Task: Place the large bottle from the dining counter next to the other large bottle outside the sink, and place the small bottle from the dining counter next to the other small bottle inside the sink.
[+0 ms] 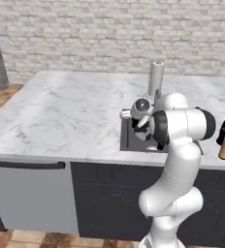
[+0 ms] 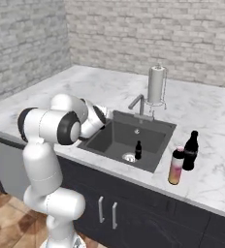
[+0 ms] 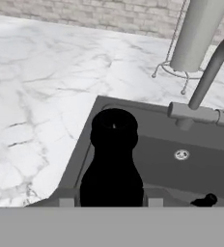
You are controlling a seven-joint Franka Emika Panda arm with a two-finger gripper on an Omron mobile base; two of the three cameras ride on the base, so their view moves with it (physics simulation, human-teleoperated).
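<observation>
standing at the sink's (image 2: 159, 127) rim, the small dark bottle (image 3: 112, 159) sits pinched between the jaws, its round cap and shoulders rising at six o'clock in the hand view, over the basin's left edge. the gripper (image 3: 111, 201) shows there as two grey finger tips (image 3: 66, 201) pressed against the bottle's sides. a second small dark bottle (image 2: 138, 150) stands upright on the basin floor near the drain, at about six o'clock from the faucet (image 2: 137, 103) in the right base view.

on the bench (image 2: 211, 111) at the sink's three o'clock side, the pink-to-orange large bottle (image 2: 175, 166) and the all-dark large bottle (image 2: 190, 150) stand upright just beside each other, the coloured one nearer the bench's front edge; whether they touch i cannot tell. a paper towel roll (image 2: 156, 85) on a wire stand rises behind the faucet at twelve o'clock.

the bench is white, grey-veined marble over dark cabinets, backed by pale brick walls, with a wood floor below. broad bare marble lies at nine o'clock of the sink, and more behind it toward the wall.

the arm (image 1: 180, 145) is folded tight, elbow high, its wrist turned toward the basin's left back corner.
</observation>
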